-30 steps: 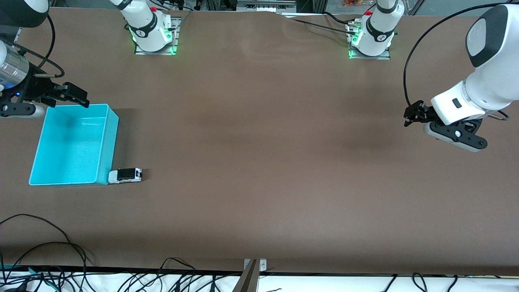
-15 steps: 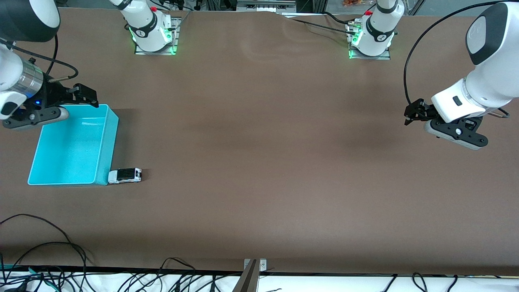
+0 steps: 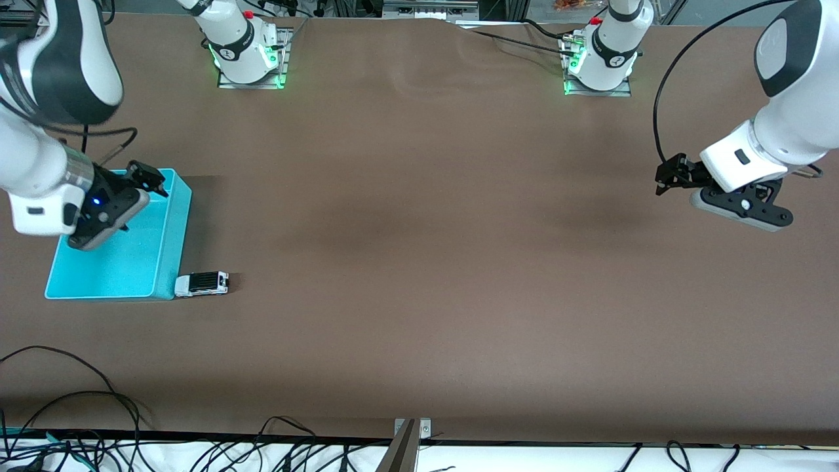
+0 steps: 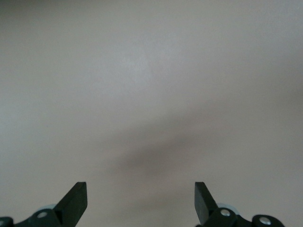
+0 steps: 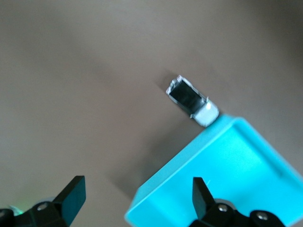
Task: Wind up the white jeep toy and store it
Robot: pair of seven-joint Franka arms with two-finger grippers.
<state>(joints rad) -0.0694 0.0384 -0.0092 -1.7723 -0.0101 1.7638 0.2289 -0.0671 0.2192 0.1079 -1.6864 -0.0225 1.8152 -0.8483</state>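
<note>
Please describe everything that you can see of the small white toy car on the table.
The toy car is tiny, white-bodied, apparently plastic, with a black rectangular roof section and dark wheels. It stands upright on its wheels on the brown table, with one end against the turquoise bin's corner nearest the front camera, toward the right arm's end. No gripper touches it.

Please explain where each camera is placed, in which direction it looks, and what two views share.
Front view: high across the table, facing both arms.
Left wrist view: on the left arm, looking down at bare table past its open left end effector.
Right wrist view: on the right arm, past its open right end effector.
Shared with front: white jeep toy, turquoise bin.
</note>
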